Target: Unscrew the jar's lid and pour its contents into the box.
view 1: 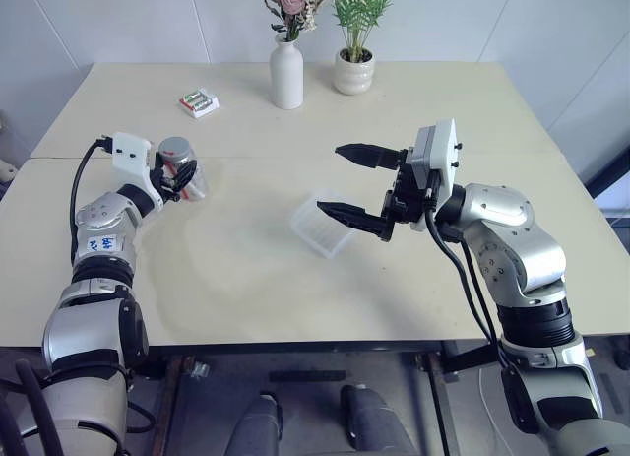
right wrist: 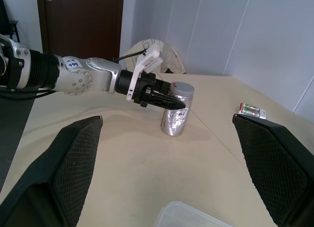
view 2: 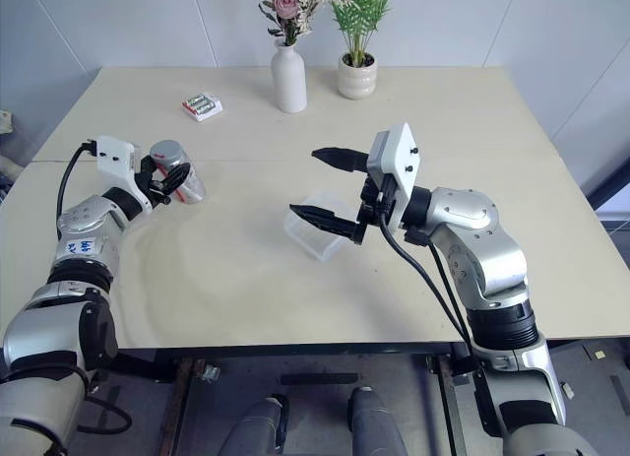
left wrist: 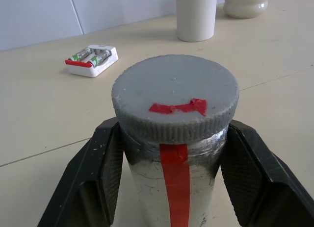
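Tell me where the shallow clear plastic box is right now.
In the head views, the shallow clear frosty plastic box sits mid-table, just left of the open right gripper, well right of the silver-lidded clear jar.

Both arms are silver-grey with black joints; white boxes sit at the wrists, black cables loop alongside, and the left arm (view 1: 101, 241) bears a blue-marked white sticker.

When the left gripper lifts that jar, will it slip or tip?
Probably stable: the left gripper clamps the jar on both sides, just under the lid. Its smooth wall may slip somewhat. It looks light, so tipping seems unlikely.
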Available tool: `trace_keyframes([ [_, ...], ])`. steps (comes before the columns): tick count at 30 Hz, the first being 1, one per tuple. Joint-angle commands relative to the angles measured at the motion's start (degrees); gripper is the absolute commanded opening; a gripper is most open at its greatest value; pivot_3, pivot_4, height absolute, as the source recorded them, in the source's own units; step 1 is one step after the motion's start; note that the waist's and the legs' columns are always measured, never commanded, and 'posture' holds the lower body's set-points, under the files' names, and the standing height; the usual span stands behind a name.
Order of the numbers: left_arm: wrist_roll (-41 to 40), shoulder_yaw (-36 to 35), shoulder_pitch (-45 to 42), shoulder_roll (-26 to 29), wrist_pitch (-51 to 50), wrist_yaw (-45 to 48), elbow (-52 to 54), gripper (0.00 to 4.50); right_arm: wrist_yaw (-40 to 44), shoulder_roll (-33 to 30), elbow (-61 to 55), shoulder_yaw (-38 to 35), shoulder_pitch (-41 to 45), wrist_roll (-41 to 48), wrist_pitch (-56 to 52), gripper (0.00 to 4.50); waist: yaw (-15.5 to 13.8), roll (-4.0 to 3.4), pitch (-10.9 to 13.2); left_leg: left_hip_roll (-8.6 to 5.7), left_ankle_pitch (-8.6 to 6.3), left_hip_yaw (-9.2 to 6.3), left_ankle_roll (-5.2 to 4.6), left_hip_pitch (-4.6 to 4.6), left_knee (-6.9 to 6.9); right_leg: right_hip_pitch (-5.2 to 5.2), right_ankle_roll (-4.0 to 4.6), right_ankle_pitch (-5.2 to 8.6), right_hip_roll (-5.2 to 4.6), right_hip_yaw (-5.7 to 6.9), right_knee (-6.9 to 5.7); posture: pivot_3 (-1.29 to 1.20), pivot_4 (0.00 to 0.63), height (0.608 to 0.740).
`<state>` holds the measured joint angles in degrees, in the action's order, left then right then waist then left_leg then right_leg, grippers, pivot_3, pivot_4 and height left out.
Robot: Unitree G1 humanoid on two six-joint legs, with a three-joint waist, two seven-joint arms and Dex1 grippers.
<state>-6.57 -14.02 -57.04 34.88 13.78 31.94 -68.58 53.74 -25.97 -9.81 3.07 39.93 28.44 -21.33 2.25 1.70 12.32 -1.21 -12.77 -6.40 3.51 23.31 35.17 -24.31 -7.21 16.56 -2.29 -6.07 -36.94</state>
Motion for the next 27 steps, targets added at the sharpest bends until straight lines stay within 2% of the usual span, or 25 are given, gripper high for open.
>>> trace_keyframes([
  [1,-0.6,-0.6,0.2,0.8,0.9,0.9,0.9,2.46,-0.3,-0.3,-2.2,-1.6,0.3,1.1,0.3,4.50,0.0,0.00,0.0,0.00,0.00,0.00,0.00,0.00,0.00,0.00,0.00,0.00,0.00,0.00,0.00,0.00,0.150,0.740],
  [4,-2.3,-0.8,0.2,-0.2,0.0,4.9,3.8,2.46,-0.5,-0.3,-2.4,-1.7,0.7,1.4,-0.4,4.50,0.0,0.00,0.0,0.00,0.00,0.00,0.00,0.00,0.00,0.00,0.00,0.00,0.00,0.00,0.00,0.00,0.150,0.740],
  [7,-4.5,0.6,2.6,-1.7,-2.8,12.9,12.3,2.46,-1.3,-0.4,-3.9,-1.8,1.7,2.9,-3.1,4.50,-0.1,0.00,0.0,0.00,0.00,0.00,0.00,0.02,0.00,0.00,0.00,0.00,-0.01,0.00,0.02,0.00,0.150,0.740],
  [12,-11.3,3.9,11.9,-3.4,-14.2,23.5,36.1,2.46,-4.6,-0.2,-7.7,-0.6,3.2,5.2,-10.0,4.50,0.3,0.00,0.0,0.03,0.00,0.01,0.01,0.05,-0.04,-0.06,0.01,0.00,-0.01,-0.08,0.02,0.00,0.150,0.740],
  [17,-15.6,6.7,17.7,-3.9,-24.1,26.0,53.1,2.46,-12.5,2.6,-11.3,2.1,4.6,5.0,-18.3,4.50,0.9,0.00,0.0,0.06,0.01,-0.02,0.03,0.01,-0.03,-0.07,0.09,0.05,-0.01,-0.09,-0.12,0.00,0.150,0.740],
  [27,-17.7,10.0,16.8,-4.6,-31.0,27.2,60.8,2.46,-22.2,7.2,-11.9,4.2,5.2,0.9,-22.2,4.50,1.0,0.00,0.0,0.02,0.12,-0.03,0.05,-0.03,-0.02,-0.06,0.11,0.05,0.00,-0.07,-0.18,0.00,0.150,0.740],
])
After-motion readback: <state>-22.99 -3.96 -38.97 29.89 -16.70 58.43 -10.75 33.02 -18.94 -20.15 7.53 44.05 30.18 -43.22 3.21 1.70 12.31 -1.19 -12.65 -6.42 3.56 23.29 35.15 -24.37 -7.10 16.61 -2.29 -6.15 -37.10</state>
